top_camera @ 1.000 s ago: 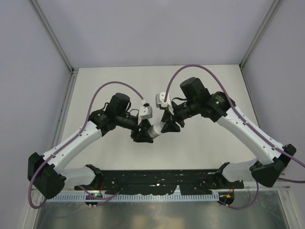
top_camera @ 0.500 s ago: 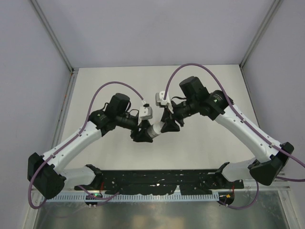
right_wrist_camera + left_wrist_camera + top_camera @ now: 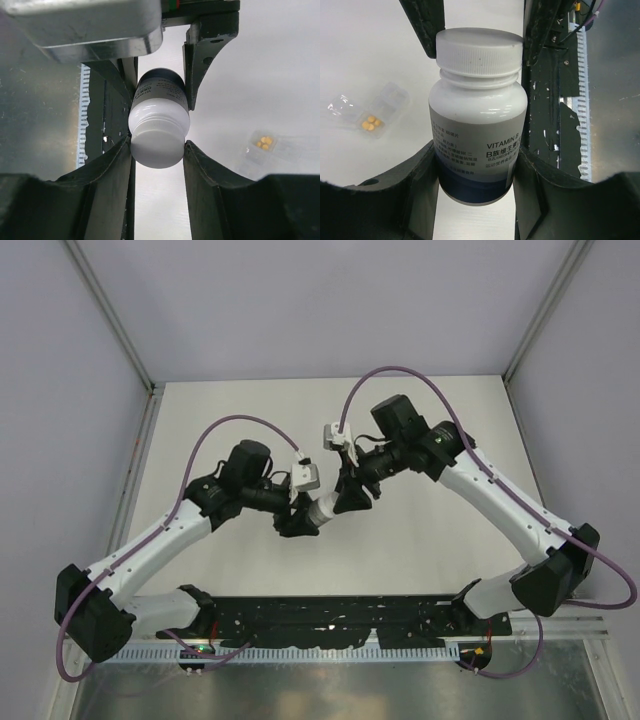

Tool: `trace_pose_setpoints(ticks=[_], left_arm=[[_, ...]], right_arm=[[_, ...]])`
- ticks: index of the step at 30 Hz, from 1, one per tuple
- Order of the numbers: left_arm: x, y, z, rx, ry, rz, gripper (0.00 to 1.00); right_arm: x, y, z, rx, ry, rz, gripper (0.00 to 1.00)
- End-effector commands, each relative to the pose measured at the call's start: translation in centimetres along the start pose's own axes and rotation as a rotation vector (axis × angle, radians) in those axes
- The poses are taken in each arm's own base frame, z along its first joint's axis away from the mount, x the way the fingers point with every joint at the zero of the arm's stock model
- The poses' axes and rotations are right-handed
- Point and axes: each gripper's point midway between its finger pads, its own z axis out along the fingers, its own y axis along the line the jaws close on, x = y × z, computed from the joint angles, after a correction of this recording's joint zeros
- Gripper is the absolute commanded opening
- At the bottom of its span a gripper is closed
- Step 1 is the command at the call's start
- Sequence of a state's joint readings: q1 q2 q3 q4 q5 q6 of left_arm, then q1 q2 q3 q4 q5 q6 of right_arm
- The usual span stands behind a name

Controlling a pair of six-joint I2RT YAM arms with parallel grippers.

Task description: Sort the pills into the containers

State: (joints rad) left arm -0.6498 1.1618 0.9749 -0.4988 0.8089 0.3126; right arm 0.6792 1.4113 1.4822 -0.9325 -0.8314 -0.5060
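My left hand (image 3: 475,172) stays clamped on the bottle (image 3: 477,112), my right hand (image 3: 158,150) on its cap (image 3: 159,135). Both have drifted slightly left since a second ago.

White table (image 3: 230,410), pale lilac walls (image 3: 320,300)

White-capped bottle (image 3: 477,115) gripped, orange pills (image 3: 370,123) in clear packet (image 3: 392,97)
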Motion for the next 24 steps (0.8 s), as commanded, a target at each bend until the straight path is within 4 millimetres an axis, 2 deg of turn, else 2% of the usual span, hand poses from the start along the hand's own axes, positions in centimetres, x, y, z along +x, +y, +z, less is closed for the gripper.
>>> trace_pose_setpoints(ticks=[1, 7, 15, 21, 24], left_arm=[[-2.9, 2.2, -0.4, -0.125, -0.083, 0.065, 0.00], [-3.1, 4.1, -0.6, -0.241, -0.091, 0.049, 0.00], [-2.7, 6.1, -0.7, -0.375, -0.057, 0.060, 0.00], [-2.2, 7.7, -1.0, -0.481, -0.031, 0.049, 0.00], [-1.8, 8.1, -0.9, -0.498, -0.017, 0.043, 0.00]], right_arm=[[-1.7, 0.0, 0.4, -0.046, -0.058, 0.046, 0.17], [-2.0, -1.3, 0.8, -0.086, -0.096, 0.159, 0.16], [-1.0, -3.6, 2.3, -0.118, -0.077, 0.310, 0.16], [-0.5, -5.0, 3.1, -0.140, -0.083, 0.416, 0.21], [-0.3, -5.8, 3.3, -0.150, -0.091, 0.461, 0.27]])
